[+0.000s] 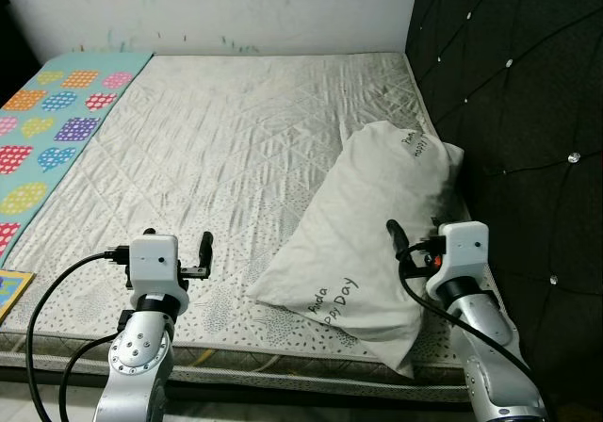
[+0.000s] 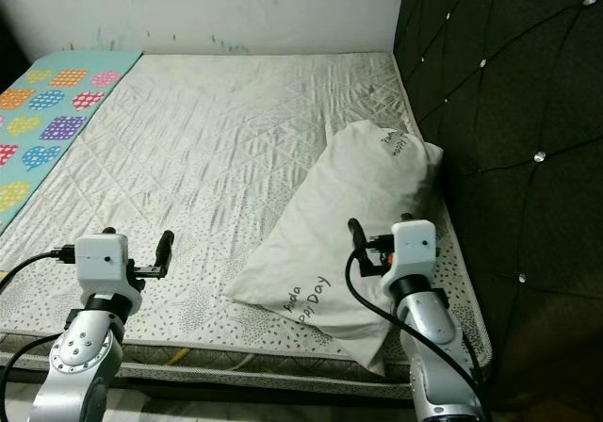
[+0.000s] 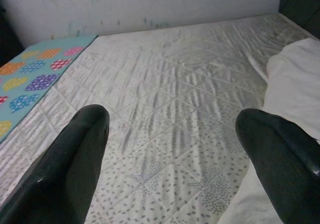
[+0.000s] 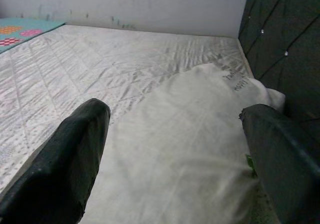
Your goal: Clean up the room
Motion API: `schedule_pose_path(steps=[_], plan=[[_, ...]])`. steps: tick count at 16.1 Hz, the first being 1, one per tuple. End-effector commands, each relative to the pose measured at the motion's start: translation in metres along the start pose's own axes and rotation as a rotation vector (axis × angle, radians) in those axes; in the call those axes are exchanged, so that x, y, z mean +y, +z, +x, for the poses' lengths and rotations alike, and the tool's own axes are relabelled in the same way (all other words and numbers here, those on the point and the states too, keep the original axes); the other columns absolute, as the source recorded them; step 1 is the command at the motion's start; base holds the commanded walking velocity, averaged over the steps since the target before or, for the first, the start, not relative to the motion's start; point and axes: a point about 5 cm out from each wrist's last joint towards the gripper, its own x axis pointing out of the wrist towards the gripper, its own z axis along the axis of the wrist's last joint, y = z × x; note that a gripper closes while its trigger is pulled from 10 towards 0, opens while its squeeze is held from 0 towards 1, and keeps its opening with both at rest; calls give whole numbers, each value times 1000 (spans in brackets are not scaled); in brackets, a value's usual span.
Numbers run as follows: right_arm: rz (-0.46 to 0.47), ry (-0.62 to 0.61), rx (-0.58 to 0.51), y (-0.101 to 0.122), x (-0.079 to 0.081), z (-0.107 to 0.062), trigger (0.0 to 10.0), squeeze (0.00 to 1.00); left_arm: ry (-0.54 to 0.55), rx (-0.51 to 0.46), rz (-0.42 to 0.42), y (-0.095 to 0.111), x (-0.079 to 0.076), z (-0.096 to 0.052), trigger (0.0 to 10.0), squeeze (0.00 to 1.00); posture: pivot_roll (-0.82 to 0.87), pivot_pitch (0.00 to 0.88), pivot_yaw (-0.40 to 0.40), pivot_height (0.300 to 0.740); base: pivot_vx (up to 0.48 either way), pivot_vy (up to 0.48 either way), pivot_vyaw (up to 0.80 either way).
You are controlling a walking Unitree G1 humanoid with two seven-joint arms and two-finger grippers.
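Hovering right hand (image 4: 175, 154), fingers spread, over pillow (image 1: 363, 243).

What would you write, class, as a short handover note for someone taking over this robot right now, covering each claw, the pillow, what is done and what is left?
Left claw: open, holding nothing, over the near edge of the mattress.
Right claw: open, holding nothing, over the near part of the pillow.
The white pillow lies at an angle on the mattress, far end by the dark headboard. A patterned blanket lies along the mattress's left side.
Done: nothing gripped yet.
Left: probably grasp the pillow and straighten it against the headboard.
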Motion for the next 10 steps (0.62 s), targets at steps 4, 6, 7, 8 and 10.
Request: schedule_pose_path(steps=[4,6,7,8,10], plan=[[-6,17,16,-2,4,-7,10000,0,5,13,5,-1,5,-5,10000,0,-113,114,54,740,0,0,0],[-31,17,29,-5,4,-12,10000,0,11,16,7,-1,7,-8,10000,0,-110,136,53,740,0,0,0],[-66,21,31,-5,4,-13,10000,0,17,19,6,-1,8,-9,10000,0,-109,146,54,740,0,0,0],[-104,22,41,-6,4,-15,10000,0,20,24,7,-2,9,-10,10000,0,-107,152,53,740,0,0,0],[-119,17,63,-10,3,-17,10000,0,17,30,12,-2,9,-12,10000,0,-106,163,55,740,0,0,0]])
